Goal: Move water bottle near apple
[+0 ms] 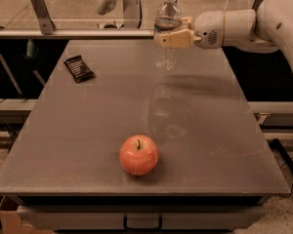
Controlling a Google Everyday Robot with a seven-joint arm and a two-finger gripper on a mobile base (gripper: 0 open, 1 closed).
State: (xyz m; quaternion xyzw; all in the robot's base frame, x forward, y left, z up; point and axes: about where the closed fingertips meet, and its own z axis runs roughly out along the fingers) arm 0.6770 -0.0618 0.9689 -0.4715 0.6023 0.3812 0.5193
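One wide gap: over the table's point(224, 130) far side your gripper point(169, 33) pinches the upright water bottle point(165, 57); the apple point(138, 155) lies well forward

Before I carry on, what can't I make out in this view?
Camera view:
Water bottle label: partly covered by the gripper holding it above the table's far side.
Far jaw: behind the bottle.
Black wrapper print: too small.
Arm: cut off at right edge.
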